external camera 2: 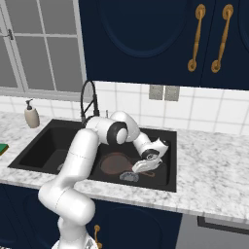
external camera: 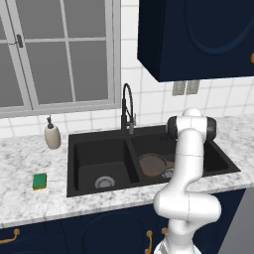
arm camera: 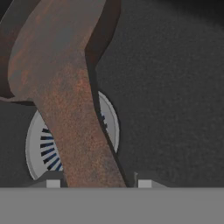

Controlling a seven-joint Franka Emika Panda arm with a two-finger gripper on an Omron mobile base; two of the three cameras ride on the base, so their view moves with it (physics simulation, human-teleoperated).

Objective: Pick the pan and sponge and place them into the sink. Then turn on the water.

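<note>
While the pincer point(external camera 2: 142, 167) sits low in the right basin of the sink point(external camera 2: 171, 165), its two tips stand a little apart on either side of the pan's handle; whether they press it or are letting go cannot be told. Item, pan point(external camera 2: 115, 163): copper-brown, lying on the basin floor just ahead of the pincer, handle running back between the tips and across the silver drain point(arm camera: 37, 144) directly under them. Item, sponge point(external camera: 39, 180): green over yellow, on the table well off to the pincer's left, beyond the other basin. Item, faucet point(external camera: 127, 109): behind the divider, no stream showing. Risks, as judged: a tip catching the handle on the lift would drag or tip the pan; the rising arm could strike the faucet's neck.
</note>
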